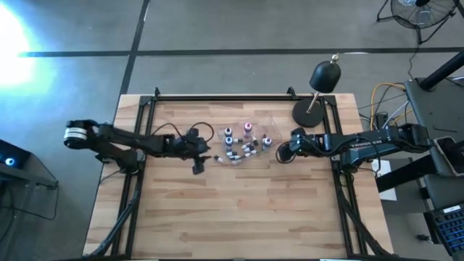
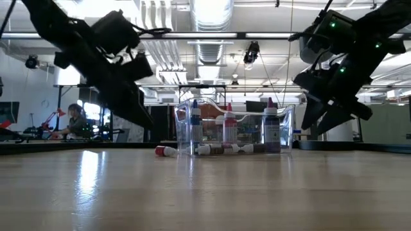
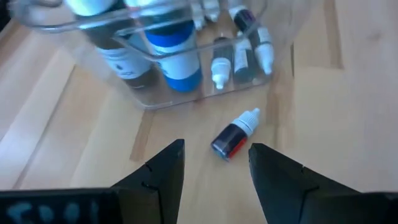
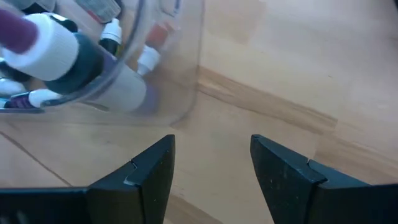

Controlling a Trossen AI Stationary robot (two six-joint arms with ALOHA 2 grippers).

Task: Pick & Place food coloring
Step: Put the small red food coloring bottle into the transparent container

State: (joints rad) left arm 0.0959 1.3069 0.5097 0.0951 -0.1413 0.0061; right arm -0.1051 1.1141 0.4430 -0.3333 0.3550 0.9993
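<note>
A clear plastic tray [image 1: 270, 125] stands at the table's middle. Four food coloring bottles [image 2: 229, 126] stand upright in it and several more [image 2: 225, 149] lie on its floor. One dark bottle with a white cap [image 3: 235, 134] lies on its side on the wood just outside the tray's left end [image 1: 220, 157]. My left gripper [image 3: 216, 165] is open, slanting down, a little short of this loose bottle and above the table [image 1: 205, 158]. My right gripper [image 4: 211, 155] is open and hovers off the tray's right end [image 1: 284, 154], with nothing between its fingers.
A black dome-headed lamp [image 1: 319, 87] on a round base stands at the table's far right, behind my right arm. Bare wood [image 1: 239, 217] stretches across the near half of the table. A black frame rail [image 1: 225, 99] runs along the far edge.
</note>
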